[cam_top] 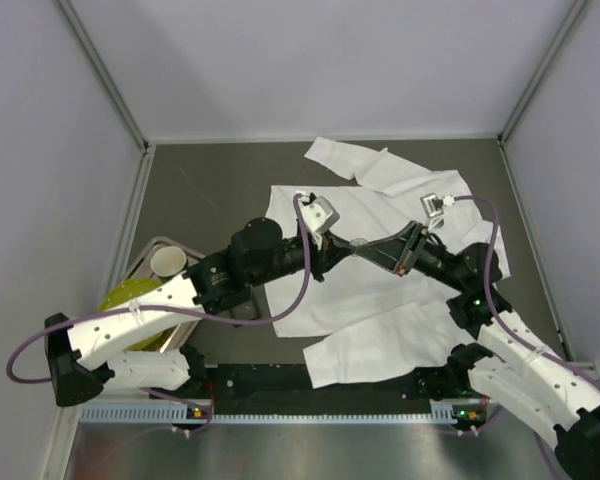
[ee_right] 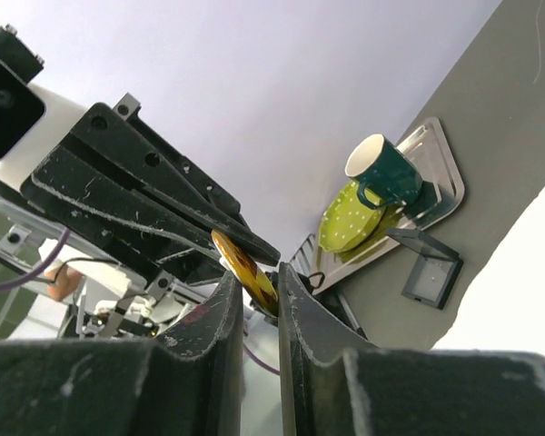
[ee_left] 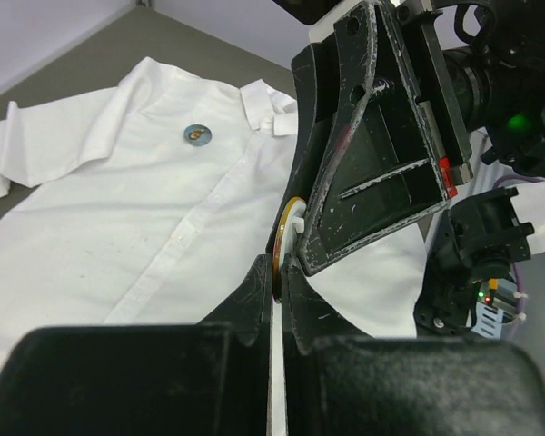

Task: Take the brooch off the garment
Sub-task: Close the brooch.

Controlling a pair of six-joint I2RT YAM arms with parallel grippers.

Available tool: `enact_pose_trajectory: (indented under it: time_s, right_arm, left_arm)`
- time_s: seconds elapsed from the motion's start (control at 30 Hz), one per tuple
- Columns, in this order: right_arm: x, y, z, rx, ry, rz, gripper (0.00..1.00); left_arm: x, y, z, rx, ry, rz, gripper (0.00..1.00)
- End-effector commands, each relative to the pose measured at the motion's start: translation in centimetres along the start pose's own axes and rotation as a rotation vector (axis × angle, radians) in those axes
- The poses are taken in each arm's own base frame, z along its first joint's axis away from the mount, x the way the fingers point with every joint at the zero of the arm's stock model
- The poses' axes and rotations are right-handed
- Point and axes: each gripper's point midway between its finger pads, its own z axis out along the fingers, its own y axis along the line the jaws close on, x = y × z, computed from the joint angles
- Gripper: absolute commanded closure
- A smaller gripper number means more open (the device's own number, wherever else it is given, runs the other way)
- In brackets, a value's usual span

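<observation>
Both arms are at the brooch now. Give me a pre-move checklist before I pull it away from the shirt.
1. Right gripper on the brooch: ok, the disc sits in its grip.
2. Left gripper on it as well: ok, it looks shut at the disc's edge.
3. Brooch free of the garment: cannot tell, white cloth lies right behind the disc.
4. Nothing else pinned: not ok, a second round badge sits on the chest near the collar.
5. Room on the tray for a drop: cannot tell, a cup and a green plate are on it.
</observation>
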Motion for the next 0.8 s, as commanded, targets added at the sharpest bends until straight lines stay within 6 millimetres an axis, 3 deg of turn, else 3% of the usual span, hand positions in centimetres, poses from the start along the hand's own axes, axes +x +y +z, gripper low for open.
enact_pose_trajectory:
  time_s: [0.0, 0.17, 0.4, 0.57, 0.7, 0.77]
  right_arm:
    - [-2.4, -3.6, 0.3, 0.175, -0.184, 0.147, 1.0]
    - [-1.7, -3.2, 1.3, 0.15, -0.098, 0.16, 1.0]
    - [-1.5, -3.7, 0.6, 0.164, -0.137, 0.196, 1.0]
    - [-1.7, -3.2, 0.0, 0.155, -0.156, 0.157, 1.0]
    - [-1.6, -2.7, -0.4, 0.153, -0.145, 0.081, 0.83]
    - [-1.2, -2.4, -0.6, 0.155, -0.122, 0.058, 0.68]
  left_arm:
    - [-2.3, -5.6, -0.5, 0.161, -0.096, 0.129, 1.0]
    - [-1.6, -6.3, -0.1, 0.183, -0.051, 0.193, 1.0]
    - [-1.7, -7.0, -0.6, 0.175, -0.052, 0.237, 1.0]
    - [-1.8, -5.7, -0.2, 0.082, -0.055, 0.195, 1.0]
    - [-1.0, -4.8, 0.3, 0.032, -0.033, 0.173, 1.0]
    - [0.2, -4.1, 0.7, -0.007, 0.008, 0.141, 1.0]
